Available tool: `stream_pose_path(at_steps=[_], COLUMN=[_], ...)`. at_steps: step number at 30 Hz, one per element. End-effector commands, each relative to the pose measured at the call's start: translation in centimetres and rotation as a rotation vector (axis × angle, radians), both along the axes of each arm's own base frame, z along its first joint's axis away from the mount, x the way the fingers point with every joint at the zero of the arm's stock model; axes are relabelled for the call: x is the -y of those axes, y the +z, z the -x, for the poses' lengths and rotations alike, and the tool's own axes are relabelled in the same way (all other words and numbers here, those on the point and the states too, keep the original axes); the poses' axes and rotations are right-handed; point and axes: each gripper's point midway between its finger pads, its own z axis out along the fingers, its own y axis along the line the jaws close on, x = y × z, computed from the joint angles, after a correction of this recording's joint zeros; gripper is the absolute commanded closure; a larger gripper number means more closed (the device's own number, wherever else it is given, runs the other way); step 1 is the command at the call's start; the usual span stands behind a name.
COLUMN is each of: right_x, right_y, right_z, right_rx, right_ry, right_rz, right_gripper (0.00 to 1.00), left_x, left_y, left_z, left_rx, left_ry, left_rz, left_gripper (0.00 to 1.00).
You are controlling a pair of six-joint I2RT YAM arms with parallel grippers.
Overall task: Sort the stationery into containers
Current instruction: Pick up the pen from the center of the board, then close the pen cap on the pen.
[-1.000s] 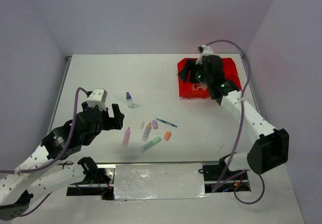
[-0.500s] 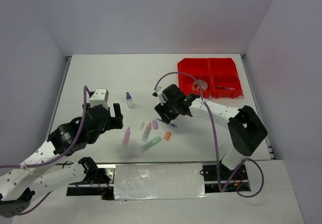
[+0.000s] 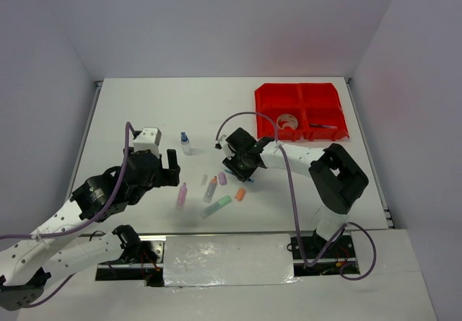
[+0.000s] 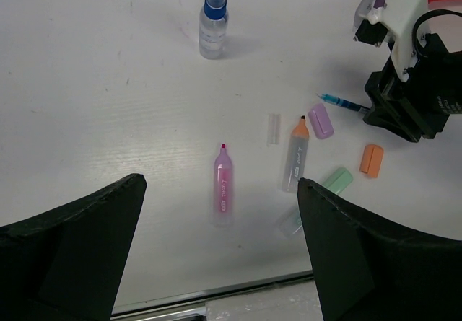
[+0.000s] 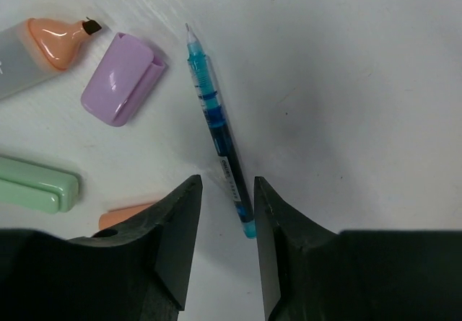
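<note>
My right gripper (image 3: 241,168) is down on the table with its jaws (image 5: 227,184) open on either side of the rear end of a thin blue pen (image 5: 216,130), with small gaps showing. Beside the pen lie a purple cap (image 5: 123,68), an orange-tipped highlighter (image 4: 296,159), a green highlighter (image 4: 321,195) and an orange cap (image 4: 371,159). A pink highlighter (image 4: 223,184) lies below my wide-open left gripper (image 3: 170,169), which hovers empty. The blue-capped bottle (image 3: 185,143) stands farther back. The red containers (image 3: 268,104) hold a tape roll (image 3: 286,121) and a dark pen (image 3: 323,126).
A small clear cap (image 4: 273,128) lies between the pink and orange-tipped highlighters. The right arm's purple cable (image 3: 245,115) loops over the table towards the bins. The table's near edge (image 4: 216,292) runs just under the left fingers.
The right arm swung from over the red bins down to the blue pen, and its jaws narrowed around it. The left gripper barely moved, still open.
</note>
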Motion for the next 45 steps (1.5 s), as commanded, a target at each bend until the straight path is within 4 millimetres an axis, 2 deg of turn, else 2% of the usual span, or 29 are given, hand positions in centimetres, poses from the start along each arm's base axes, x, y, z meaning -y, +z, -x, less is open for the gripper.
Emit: stream_pose_path(at_steps=[1,6,12,16,18,20,22,23,24,25,26,28,29,31,32,33,34,36,38,45], right_x=[-1.1,-1.0,-0.4,2.1,2.7,3.3,2.9,2.5,2.3,2.2,2.1,2.6,2.9,3.2,3.1,3.5,4.0,4.6,5.0,5.1], right_y=[0.9,-0.8,-1.8,-0.8,-0.1,1.7,3.6,6.1,7.5,9.0,12.4,14.8,17.6,19.8,20.2,19.8,20.7,20.3,20.8,20.1], right_z=[-1.8,-1.6,-1.5,-4.2,-4.6,-5.6,-5.9,-5.9,-5.8,-5.8,-5.4,-4.8,-4.0,-2.5,-1.8,-1.1,-0.6,0.0,0.6,0.9], right_rx=[0.066,0.029,0.018,0.097,0.092,0.124,0.153,0.18,0.198,0.218,0.254,0.287,0.317,0.329,0.319,0.306,0.325,0.334,0.351,0.351], right_ry=[0.015,0.021,-0.008,-0.148,-0.198,-0.257,-0.289,-0.324,-0.342,-0.364,-0.407,-0.478,-0.512,-0.504,-0.487,-0.491,-0.498,-0.501,-0.486,-0.47], right_rz=[-0.012,0.024,0.033,0.055,0.025,-0.011,-0.069,-0.144,-0.185,-0.23,-0.331,-0.426,-0.521,-0.615,-0.635,-0.626,-0.648,-0.647,-0.665,-0.659], right_gripper=[0.59,0.64,0.73,1.0,1.0,1.0,1.0,1.0,1.0,1.0,1.0,1.0,1.0,1.0,1.0,1.0,1.0,1.0,1.0,1.0], left_x=[0.7,0.9,1.0,1.1,1.4,1.8,3.1,4.0,4.9,5.8,6.6,8.5,9.3,10.7,10.8,10.9,11.4,10.8,10.3,9.7], left_y=[1.2,1.2,1.1,1.0,1.0,0.7,0.1,-0.6,-0.7,-2.3,-3.0,-5.4,-6.0,-8.1,-8.8,-9.5,-10.5,-12.0,-12.8,-16.4], left_z=[-0.2,-0.2,-0.2,-0.3,-0.4,-0.7,-1.4,-1.5,-2.0,-2.7,-3.1,-4.6,-5.1,-6.7,-7.2,-7.7,-8.3,-9.1,-9.6,-9.5], left_rx=[0.035,0.035,0.033,0.029,0.026,0.014,-0.002,-0.024,-0.024,-0.064,-0.082,-0.124,-0.126,-0.141,-0.154,-0.175,-0.187,-0.216,-0.229,-0.303], left_ry=[-0.032,-0.042,-0.045,-0.041,-0.04,-0.034,-0.043,-0.062,-0.068,-0.07,-0.078,-0.094,-0.126,-0.138,-0.129,-0.128,-0.136,-0.102,-0.085,-0.098], left_rz=[0.03,0.032,0.031,0.032,0.044,0.046,0.06,0.064,0.081,0.048,0.039,-0.007,-0.026,-0.049,-0.054,-0.051,-0.061,-0.097,-0.131,-0.159], left_gripper=[0.01,0.01,0.01,0.01,0.01,0.01,0.01,0.01,0.01,0.01,0.0,0.01,0.02,0.1,0.13,0.21,0.24,0.26,0.28,0.33])
